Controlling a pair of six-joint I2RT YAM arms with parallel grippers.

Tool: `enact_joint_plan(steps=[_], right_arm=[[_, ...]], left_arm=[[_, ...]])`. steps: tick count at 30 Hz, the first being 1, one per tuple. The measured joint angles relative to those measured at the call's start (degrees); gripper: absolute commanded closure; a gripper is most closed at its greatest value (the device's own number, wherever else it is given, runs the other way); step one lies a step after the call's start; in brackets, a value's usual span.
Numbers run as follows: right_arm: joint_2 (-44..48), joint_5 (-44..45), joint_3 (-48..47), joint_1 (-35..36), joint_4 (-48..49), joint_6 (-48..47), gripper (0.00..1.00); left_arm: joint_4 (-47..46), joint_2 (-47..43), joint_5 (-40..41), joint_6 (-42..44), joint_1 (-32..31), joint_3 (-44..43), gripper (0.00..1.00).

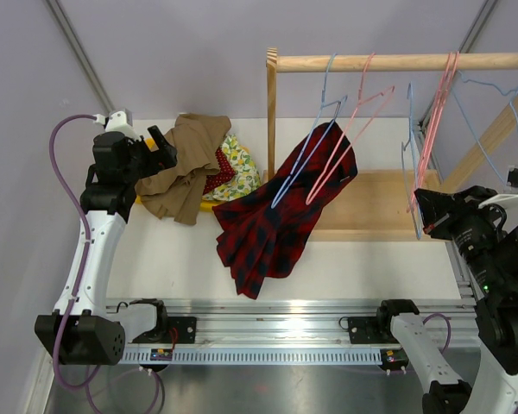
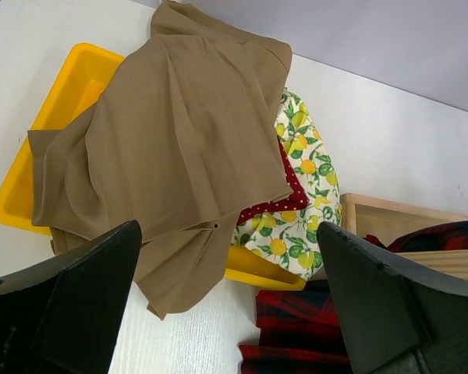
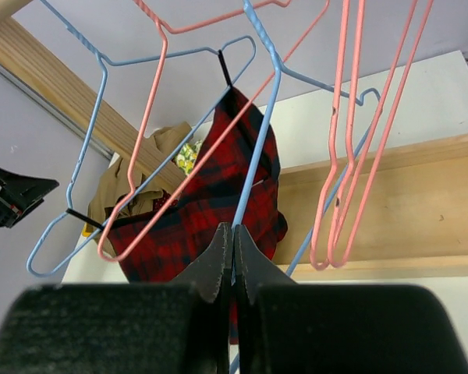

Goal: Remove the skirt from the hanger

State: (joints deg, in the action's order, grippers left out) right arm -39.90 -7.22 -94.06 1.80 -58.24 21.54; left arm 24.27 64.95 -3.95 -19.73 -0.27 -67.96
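Top external view: I see a wooden rack (image 1: 397, 62) at the far side of the table (image 1: 371, 267), with pale-blue and pink wire hangers on its rod. The skirt (image 1: 276, 220), in red and dark plaid, droops from the hanger (image 1: 293, 178) near the rack's left post, and its lower part is heaped on the table. I judge the task barely begun, because the skirt is not yet free and unclipping is all left to do. The left gripper (image 1: 162, 142) sits far left over a heap of clothes, and the right gripper (image 1: 425, 211) sits far right among other hangers, well apart from the skirt. Only the right wrist view shows black clips on the hanger, one biting the skirt's top edge. It also shows the right fingers pressed together, with another blue wire running into their seam. I cannot tell whether that wire is pinched. Only the left wrist view shows the left fingers spread wide and empty above a tan garment (image 2: 171, 140) draped over a yellow tray (image 2: 70, 86).
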Motion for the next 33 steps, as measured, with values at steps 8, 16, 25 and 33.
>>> enact_joint_plan(steps=[8, 16, 25, 33], right_arm=[[0.4, -1.4, -1.4, 0.0, -1.7, 1.6, 1.0], [-3.7, -3.5, -10.9, 0.0, -0.2, 2.9, 1.0], [-4.9, -4.4, -11.3, 0.0, 4.1, 4.3, 1.0], [-9.4, -4.2, -11.6, 0.0, 11.2, 5.2, 1.0]], left_arm=[[0.0, 0.1, 0.2, 0.1, 0.0, 0.0, 0.01], [0.0, 0.9, 0.7, 0.4, 0.0, 0.0, 0.01], [0.0, 0.9, 0.7, 0.4, 0.0, 0.0, 0.01], [0.0, 0.9, 0.7, 0.4, 0.0, 0.0, 0.01]])
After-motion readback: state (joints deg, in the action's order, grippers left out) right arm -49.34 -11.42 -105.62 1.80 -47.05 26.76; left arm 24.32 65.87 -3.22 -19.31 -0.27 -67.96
